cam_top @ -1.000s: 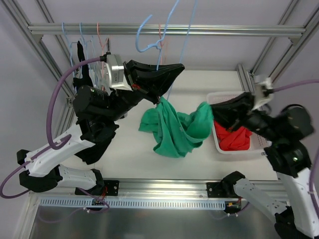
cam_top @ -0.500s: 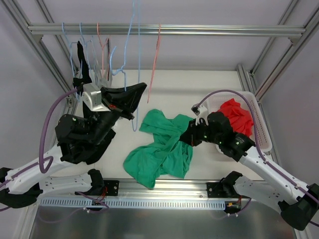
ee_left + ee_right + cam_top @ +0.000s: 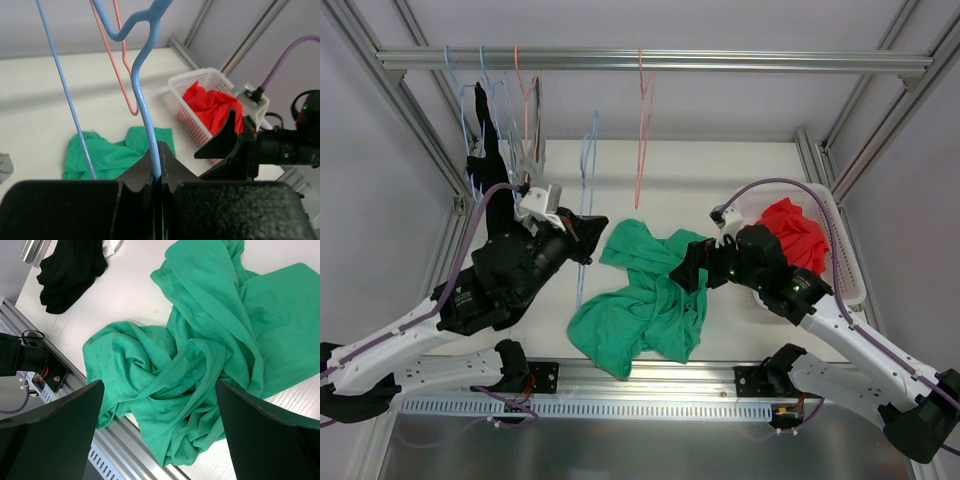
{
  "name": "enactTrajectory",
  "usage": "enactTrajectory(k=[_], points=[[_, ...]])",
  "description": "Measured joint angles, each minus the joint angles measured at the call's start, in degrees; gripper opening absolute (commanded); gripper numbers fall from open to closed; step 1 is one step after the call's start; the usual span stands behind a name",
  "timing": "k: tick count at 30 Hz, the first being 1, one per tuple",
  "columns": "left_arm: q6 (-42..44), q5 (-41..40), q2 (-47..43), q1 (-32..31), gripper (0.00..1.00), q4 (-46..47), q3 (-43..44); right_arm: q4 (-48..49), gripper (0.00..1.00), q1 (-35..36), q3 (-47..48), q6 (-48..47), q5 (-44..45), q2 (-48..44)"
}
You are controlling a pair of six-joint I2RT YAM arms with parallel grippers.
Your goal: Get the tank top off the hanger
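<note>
- Two arms work over one white table [image 3: 740, 180]. The green tank top [image 3: 645, 300] lies crumpled on it between them, near the front edge and off any hanger.
- Wrist view of the left gripper [image 3: 156, 150]: it is pinched tight on the thin stem of the blue hanger [image 3: 142, 100], hook end up. Overhead, the hanger is only a thin blue line crossing the gripper, and the pinch itself cannot be read there.
- Wrist view of the right gripper [image 3: 159, 385]: both fingers [image 3: 60, 435] are spread wide with nothing between them, and the tank top's folds are directly below. Overhead it sits at the garment's right edge; it is above the garment, not touching it.
- Only the left wrist view catches the other arm's gripper side-on. It is beside a white basket [image 3: 176, 85] heaped with red cloth [image 3: 212, 105].
- Overhead, the basket stands at the table's right side, with the right arm overlapping its left part.
- Also overhead, a pink hanger [image 3: 642, 130] hangs bare from the top rail [image 3: 720, 60], behind the tank top. Spare hangers [image 3: 495, 90] and a black garment [image 3: 482, 130] are bunched at the rail's left end.
- Only the right wrist view shows black cloth [image 3: 70, 270] lying on the table, apart from the tank top with bare surface between them.
</note>
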Motion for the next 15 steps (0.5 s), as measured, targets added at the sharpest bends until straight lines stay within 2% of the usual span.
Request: enactTrajectory(k=[4,9,15], points=[[-1.86,1.66,7.98,1.84,0.00,-5.40,5.68,-0.07,1.00,0.00,0.00,-0.26,0.61,-0.24],[-3.82,10.64,17.90,13.86,0.00,-8.87,15.45,-0.68,1.00,0.00,0.00,-0.52,0.79,-0.59],[-4.15,19.85,28.04,22.93,0.00,-11.45,31.30,-1.55,0.99,0.00,0.00,-0.83,0.94,-3.15]])
